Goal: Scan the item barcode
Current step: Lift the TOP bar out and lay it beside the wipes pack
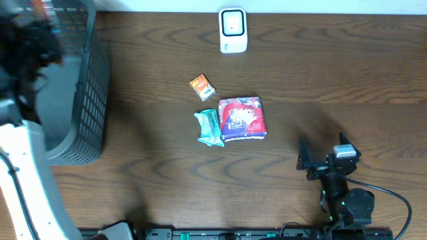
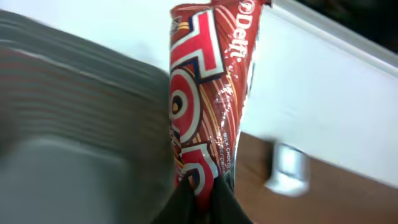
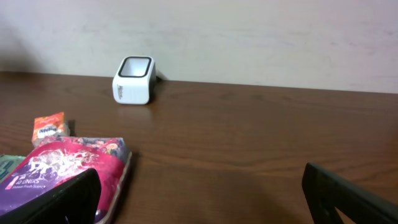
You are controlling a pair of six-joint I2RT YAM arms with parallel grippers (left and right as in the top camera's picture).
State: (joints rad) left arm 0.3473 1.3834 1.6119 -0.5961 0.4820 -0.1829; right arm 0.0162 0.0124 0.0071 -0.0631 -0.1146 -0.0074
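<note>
Left pincer (image 2: 200, 198): I read it clenched on the red chocolate bar (image 2: 208, 87), which stands up from its fingertips above the grey basket (image 1: 90, 80). Right pincer (image 1: 321, 157): released, jaws wide, low over the dark wood table (image 1: 347, 73). The white scanner (image 3: 133, 80) sits ahead of it and to the left, near the pale wall (image 3: 249, 37). A purple bag (image 3: 62, 165) lies just left of it.

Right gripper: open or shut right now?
Open. In the right wrist view, the right gripper has its fingers wide apart at the lower corners, with nothing between them.
</note>
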